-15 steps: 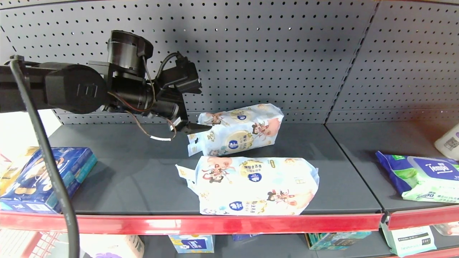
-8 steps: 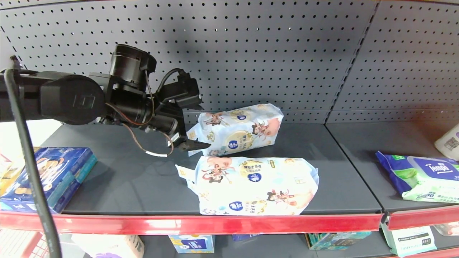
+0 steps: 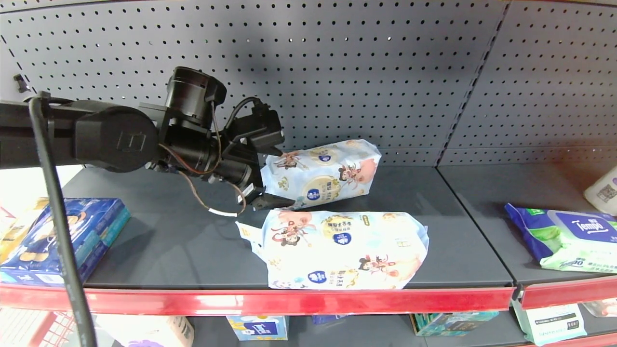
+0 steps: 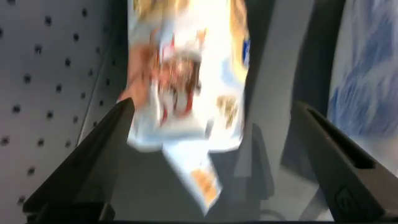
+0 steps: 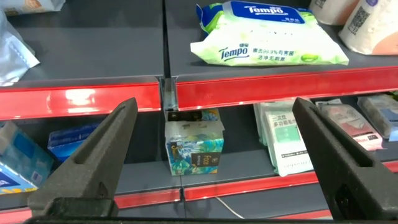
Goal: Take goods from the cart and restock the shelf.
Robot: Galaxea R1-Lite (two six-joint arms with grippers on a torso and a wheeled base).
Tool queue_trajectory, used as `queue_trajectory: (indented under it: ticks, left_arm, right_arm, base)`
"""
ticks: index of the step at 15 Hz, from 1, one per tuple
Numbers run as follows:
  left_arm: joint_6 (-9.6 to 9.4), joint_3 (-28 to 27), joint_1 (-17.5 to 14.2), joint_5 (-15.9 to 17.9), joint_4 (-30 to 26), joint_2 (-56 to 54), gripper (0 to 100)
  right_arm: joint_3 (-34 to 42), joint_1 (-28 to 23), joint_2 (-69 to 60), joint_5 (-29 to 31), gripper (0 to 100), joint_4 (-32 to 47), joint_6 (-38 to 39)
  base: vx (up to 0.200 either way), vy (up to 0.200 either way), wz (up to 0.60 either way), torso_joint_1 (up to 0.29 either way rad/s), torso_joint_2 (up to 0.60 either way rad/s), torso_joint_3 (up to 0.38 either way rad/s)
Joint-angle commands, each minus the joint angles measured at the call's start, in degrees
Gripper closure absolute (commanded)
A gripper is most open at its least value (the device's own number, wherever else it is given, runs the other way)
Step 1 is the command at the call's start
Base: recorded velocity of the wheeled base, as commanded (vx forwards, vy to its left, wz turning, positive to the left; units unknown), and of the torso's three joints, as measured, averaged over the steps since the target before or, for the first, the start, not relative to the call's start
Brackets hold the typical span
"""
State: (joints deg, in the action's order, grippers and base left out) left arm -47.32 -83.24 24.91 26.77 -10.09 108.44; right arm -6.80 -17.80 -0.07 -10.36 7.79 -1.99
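Two white tissue packs with cartoon prints lie on the dark shelf [image 3: 183,241]. The rear pack [image 3: 328,171] [image 4: 186,81] leans near the pegboard, and the front pack [image 3: 342,248] lies flat near the red edge. My left gripper [image 3: 275,189] [image 4: 212,106] is at the rear pack's left end, open, with its fingers on either side of that end. The lower finger [image 3: 282,201] sits just above the front pack. My right gripper [image 5: 212,106] hangs open and holds nothing, facing the red shelf fronts.
A blue box [image 3: 58,236] lies at the shelf's left end. A green wipes pack [image 3: 569,238] [image 5: 267,40] and a white roll [image 3: 602,190] lie on the right bay. The red front lip [image 3: 289,301] runs along the edge. Small boxes [image 5: 194,146] stand on the lower shelf.
My left arm has moved right and slightly down along the shelf, bringing its open fingers around the rear pack's left end. Neither pack has shifted.
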Motion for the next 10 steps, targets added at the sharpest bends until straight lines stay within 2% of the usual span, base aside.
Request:
queue_trajectory:
  ticks: [1, 5, 10]
  left_arm:
    - [1.18, -2.1, 1.11, -0.23, 0.07, 1.6, 0]
    - [1.27, -4.13, 0.58, -0.58, 0.16, 3.36, 0]
    - [1.18, -4.48, -1.53, -1.37, 0.16, 3.8, 0]
  right_arm:
    - [0.03, 0.04, 0.07, -0.1, 0, 0.03, -0.03]
    - [0.21, 0.04, 0.07, -0.1, 0, 0.03, -0.03]
    - [0.83, 0.04, 0.07, -0.1, 0, -0.06, -0.3]
  base:
    - [0.0, 0.0, 0.0, 0.0, 0.0, 0.0]
    - [0.0, 0.0, 0.0, 0.0, 0.0, 0.0]
    - [0.0, 0.0, 0.0, 0.0, 0.0, 0.0]
